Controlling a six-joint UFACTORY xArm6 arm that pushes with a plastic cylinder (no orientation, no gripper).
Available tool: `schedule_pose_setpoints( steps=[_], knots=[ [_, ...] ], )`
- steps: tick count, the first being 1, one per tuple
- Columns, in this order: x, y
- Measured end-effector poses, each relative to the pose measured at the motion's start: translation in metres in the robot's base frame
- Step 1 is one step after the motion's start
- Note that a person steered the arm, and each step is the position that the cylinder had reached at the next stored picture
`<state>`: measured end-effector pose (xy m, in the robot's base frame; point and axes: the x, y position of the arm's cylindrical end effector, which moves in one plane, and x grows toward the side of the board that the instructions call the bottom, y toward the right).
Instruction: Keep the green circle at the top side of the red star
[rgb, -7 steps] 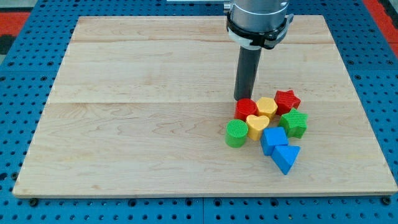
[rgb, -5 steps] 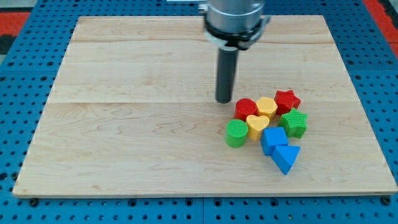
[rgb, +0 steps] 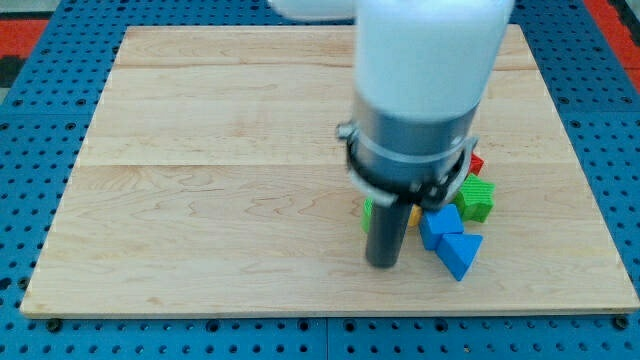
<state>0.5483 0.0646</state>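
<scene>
Down at the near right of the table (rgb: 200, 200) my tip (rgb: 384, 264) sits just near-left of the block cluster; no pincer on this rod, so nothing is grasped; the arm hides most blocks; green circle (rgb: 367, 211) a sliver left of the rod; red star (rgb: 476, 163) peeks out far right; green star (rgb: 476, 198), blue cube (rgb: 438, 224) and blue triangle (rgb: 460, 252) show.
</scene>
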Motion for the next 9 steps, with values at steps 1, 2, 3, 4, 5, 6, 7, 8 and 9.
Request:
schedule_pose_setpoints(
  steps=[1,2,3,4,5,6,7,8,9],
  knots=[
    [-0.044,-0.010],
    [-0.046,-0.007],
    [-0.065,-0.017],
    [-0.051,-0.036],
    [-0.059,-0.040],
    [-0.077,-0.056],
    [-0.117,-0.038],
    [-0.143,0.014],
    [-0.193,0.039]
  ],
)
